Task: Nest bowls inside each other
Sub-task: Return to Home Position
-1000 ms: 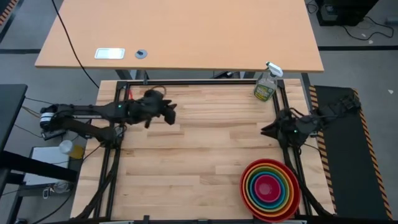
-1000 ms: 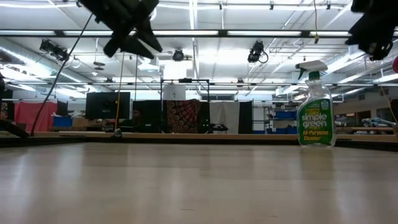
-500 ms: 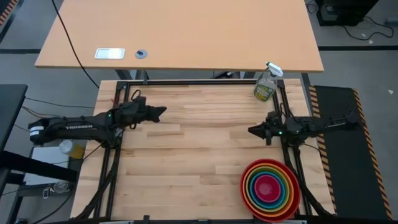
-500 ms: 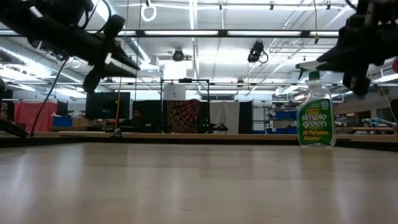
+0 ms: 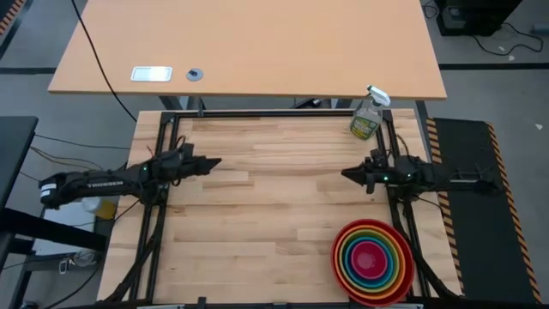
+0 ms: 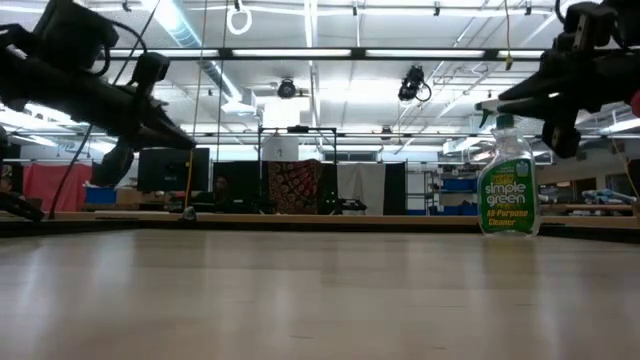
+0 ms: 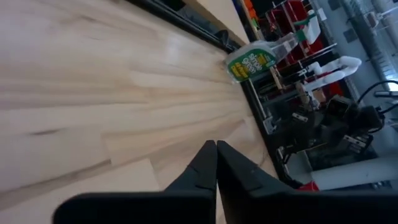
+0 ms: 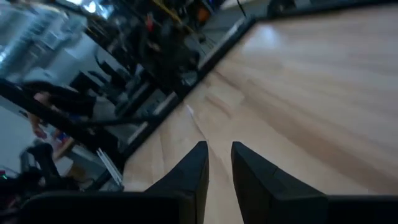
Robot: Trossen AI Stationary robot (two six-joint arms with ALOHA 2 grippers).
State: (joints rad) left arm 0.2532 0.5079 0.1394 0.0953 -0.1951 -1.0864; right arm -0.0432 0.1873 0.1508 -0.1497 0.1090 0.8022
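Observation:
The bowls (image 5: 372,260) sit nested in one stack at the table's near right corner: red outermost, then orange, green and blue rings, magenta-pink in the middle. The red bowl rests on the table. My left gripper (image 5: 216,160) hovers near the table's left edge, pointing toward the right, with its fingers shut (image 7: 216,149) and nothing between them. My right gripper (image 5: 346,175) hovers by the right edge, beyond the stack, and points left. Its fingers stand slightly apart (image 8: 219,152) with nothing between them. Both grippers are well clear of the bowls.
A clear spray bottle (image 5: 367,118) with a green label stands at the table's far right corner, also seen in the low view (image 6: 506,185). A black frame rail (image 5: 283,113) runs along the far edge. Bare wood (image 5: 274,197) lies between the two grippers.
My left gripper has drawn back toward the table's left edge, sunk, rolled about its own line, and shut. My right gripper has sunk and swung to point level toward the table's left. The nested bowls have stayed where they were.

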